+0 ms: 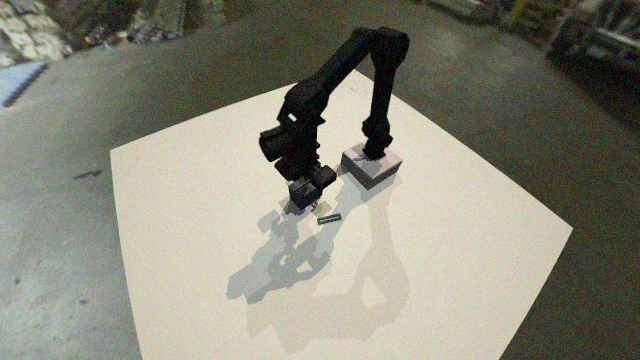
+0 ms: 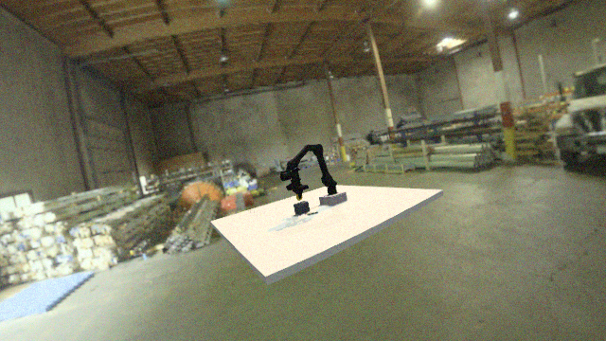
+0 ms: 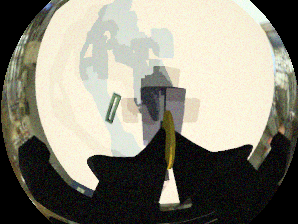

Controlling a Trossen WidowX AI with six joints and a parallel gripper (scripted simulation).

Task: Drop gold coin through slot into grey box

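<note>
Gripping the coin [image 1: 301,179] [image 2: 299,197] [image 3: 170,142] edge-on, your fingers [image 1: 311,176] [image 2: 298,193] hover above the box [image 1: 305,194] [image 2: 301,207] [image 3: 176,112], beside the holder [image 1: 329,219] [image 2: 312,213] [image 3: 109,108].

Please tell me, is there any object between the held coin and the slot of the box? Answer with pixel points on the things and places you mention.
Nothing visible stands between the coin [image 3: 170,142] and the grey box [image 1: 305,193] [image 2: 301,207] [image 3: 175,107]; the holder [image 1: 329,219] [image 3: 113,108] lies off to one side.

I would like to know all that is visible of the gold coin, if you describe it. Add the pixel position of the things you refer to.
The gold coin [image 1: 301,179] [image 3: 170,140] is thin, dull yellow and plain-looking, perhaps metal. In the wrist view it shows nearly edge-on, as a narrow, slightly curved shape. The gripper [image 3: 164,131] is shut on it, holding it upright above the grey box [image 1: 305,194] [image 2: 301,208] [image 3: 175,107]. Any markings are too small to tell.
</note>
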